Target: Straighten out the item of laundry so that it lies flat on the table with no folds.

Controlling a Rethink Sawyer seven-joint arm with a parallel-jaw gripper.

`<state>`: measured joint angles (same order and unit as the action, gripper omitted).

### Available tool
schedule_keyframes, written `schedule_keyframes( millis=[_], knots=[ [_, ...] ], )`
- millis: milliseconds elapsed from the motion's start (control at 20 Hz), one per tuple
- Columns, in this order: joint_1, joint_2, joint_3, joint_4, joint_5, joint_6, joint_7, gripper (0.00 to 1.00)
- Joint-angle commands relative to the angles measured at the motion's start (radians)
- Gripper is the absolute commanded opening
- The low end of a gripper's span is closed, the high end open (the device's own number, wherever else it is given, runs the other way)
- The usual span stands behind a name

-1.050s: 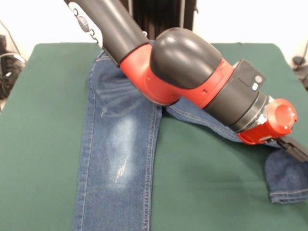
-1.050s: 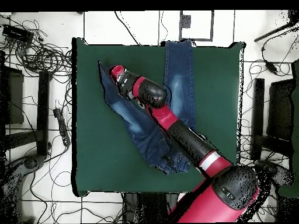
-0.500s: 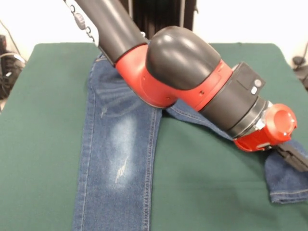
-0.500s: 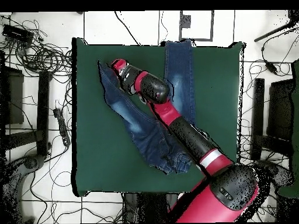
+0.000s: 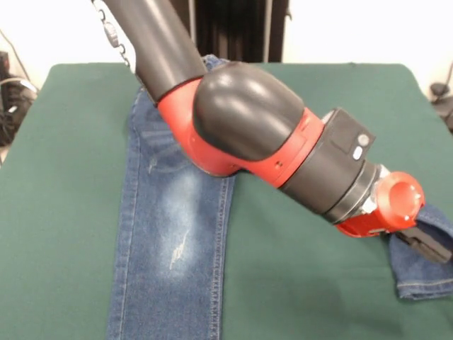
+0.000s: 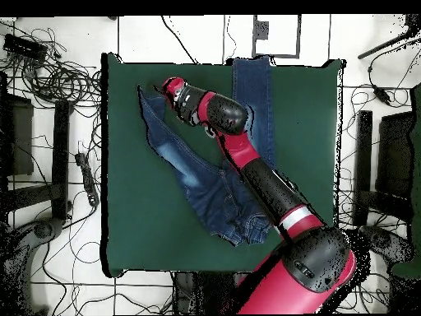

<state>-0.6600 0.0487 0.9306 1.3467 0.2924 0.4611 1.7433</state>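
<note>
1. Jeans lie on the green bench, spread in a V. The waist sits near the bench edge on the robot's side, as the overhead view shows.
2. One leg runs straight across the bench and flat, and its hem reaches the edge opposite the robot. A faded whitish patch and a small distressed mark show on its thigh in the front view.
3. The other leg angles away toward the bench corner that lies at upper left in the overhead view. Its hem end is partly folded or bunched, with the stitched hem facing up.
4. The arm reaches over the waist and along the angled leg, hiding the crotch area and much of that leg in the front view.
5. The tool is at the hem end of the angled leg, low over the denim. Only a dark part of it shows past the red wrist; it is closed, but cannot tell whether it is gripping the cloth.
6. Overhead: the red wrist is near that corner of the bench, over the leg's end.
</note>
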Motion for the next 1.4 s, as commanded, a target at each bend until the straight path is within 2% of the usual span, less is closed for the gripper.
schedule_keyframes(
  millis=[50, 200, 300, 350, 500, 650, 750, 1000, 1250, 1400],
  knots=[
    [0.052, 0.065, -0.134, -0.201, 0.061, 0.172, 0.077, 0.0],
    [0.06, 0.064, -0.156, -0.225, 0.037, 0.205, 0.067, 0.0],
    [0.063, 0.062, -0.16, -0.25, -0.022, 0.206, -0.017, 0.0],
    [0.066, 0.062, -0.164, -0.265, -0.041, 0.23, -0.038, 1.0],
    [0.086, 0.051, -0.191, -0.299, -0.078, 0.275, -0.076, 1.0],
    [0.098, 0.053, -0.197, -0.328, -0.083, 0.297, -0.051, 1.0],
    [0.109, 0.046, -0.221, -0.331, -0.048, 0.321, 0.053, 1.0],
    [0.124, 0.064, -0.223, -0.406, -0.066, 0.395, -0.004, 1.0],
    [0.137, 0.069, -0.231, -0.46, -0.027, 0.528, 0.061, 1.0],
    [0.125, 0.065, -0.207, -0.433, -0.019, 0.541, 0.053, 1.0]
  ],
)
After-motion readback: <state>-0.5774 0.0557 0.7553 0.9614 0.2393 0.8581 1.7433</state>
